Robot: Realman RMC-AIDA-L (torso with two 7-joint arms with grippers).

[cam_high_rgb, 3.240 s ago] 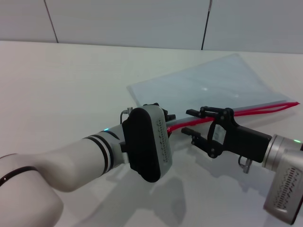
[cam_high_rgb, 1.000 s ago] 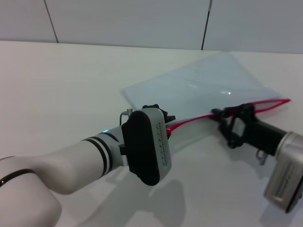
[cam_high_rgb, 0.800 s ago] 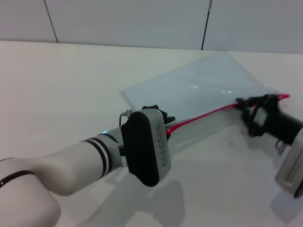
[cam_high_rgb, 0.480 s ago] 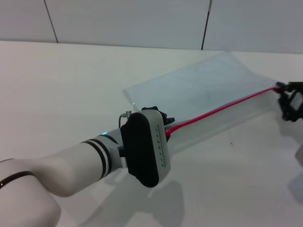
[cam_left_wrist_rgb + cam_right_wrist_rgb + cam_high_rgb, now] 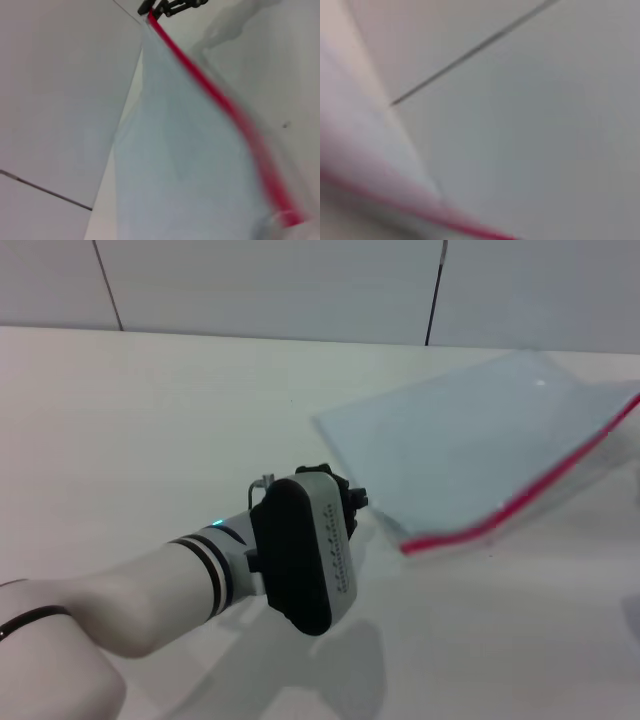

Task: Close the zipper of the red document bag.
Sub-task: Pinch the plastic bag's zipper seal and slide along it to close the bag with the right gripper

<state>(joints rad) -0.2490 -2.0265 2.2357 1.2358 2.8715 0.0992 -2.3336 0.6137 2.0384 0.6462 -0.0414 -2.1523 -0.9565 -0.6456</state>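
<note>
The red document bag (image 5: 470, 450), a flat pale blue-grey pouch, lies slanted at the right of the white table, its far end raised toward the right edge of the head view. The zipper (image 5: 520, 495) runs as a red strip along its near long edge, from the near corner up to the right edge. My left gripper (image 5: 348, 502) is behind its wrist housing, a short way left of the bag's near corner and apart from it. In the left wrist view my right gripper (image 5: 170, 6) sits at the far end of the zipper (image 5: 225, 105). The slider is hidden.
The white table (image 5: 150, 410) stretches to the left and front of the bag. A grey panelled wall (image 5: 270, 285) stands behind it. My left forearm (image 5: 150, 590) lies across the near left of the table.
The right gripper ran along the zipper to the right and left the head view. The bag slid right with it, so its near corner came away from my left gripper.
</note>
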